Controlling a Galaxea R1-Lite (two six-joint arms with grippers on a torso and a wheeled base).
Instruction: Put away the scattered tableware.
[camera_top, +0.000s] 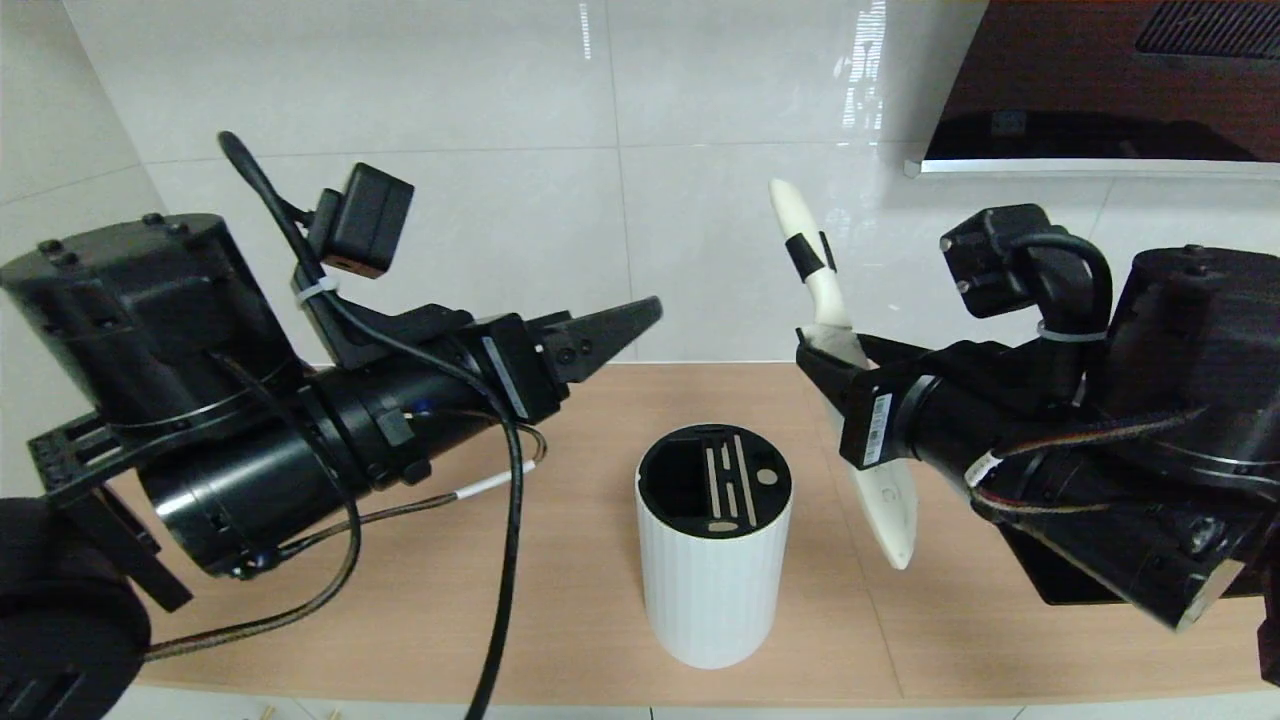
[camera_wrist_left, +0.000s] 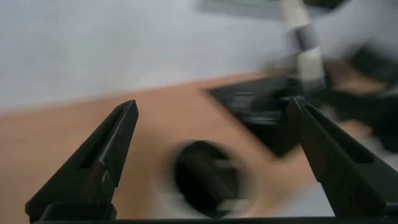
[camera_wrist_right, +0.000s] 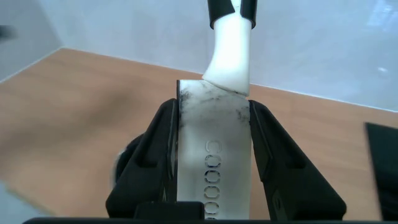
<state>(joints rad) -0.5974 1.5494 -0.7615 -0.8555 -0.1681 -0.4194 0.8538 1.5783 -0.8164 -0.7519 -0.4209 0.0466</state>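
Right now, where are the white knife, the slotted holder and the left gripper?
white knife (camera_top: 888, 510), head view, on the lower part of its blade.
slotted holder (camera_top: 715, 590), head view, on its ribbed white wall.
left gripper (camera_wrist_left: 212, 107), left wrist view, midway between its open fingertips.

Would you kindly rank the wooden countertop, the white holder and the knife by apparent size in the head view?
Largest: wooden countertop.
Then: white holder.
Smallest: knife, long but slim, and raised nearer the camera.
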